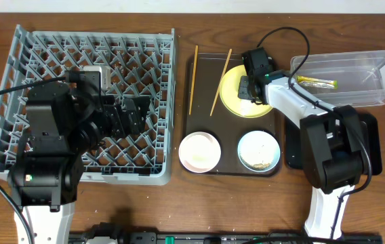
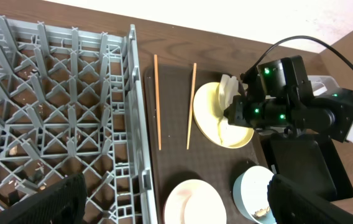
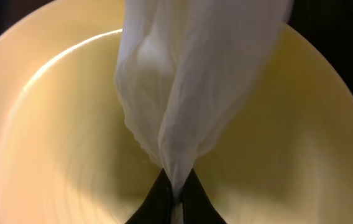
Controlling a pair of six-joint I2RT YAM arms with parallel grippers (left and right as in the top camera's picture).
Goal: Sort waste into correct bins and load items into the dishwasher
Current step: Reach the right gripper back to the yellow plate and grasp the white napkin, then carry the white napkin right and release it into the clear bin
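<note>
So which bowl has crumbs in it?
The light blue bowl, right of the white bowl; beige crumbs lie in it, the white one looks empty.

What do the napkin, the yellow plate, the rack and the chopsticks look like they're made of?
The napkin looks like thin white paper: soft folds, slightly see-through. The plate is glossy yellow, either plastic or glazed ceramic; the sheen leaves it open. The rack seems to be moulded grey plastic, a matte lattice. The chopsticks look like pale wood or bamboo, with a dull finish.
</note>
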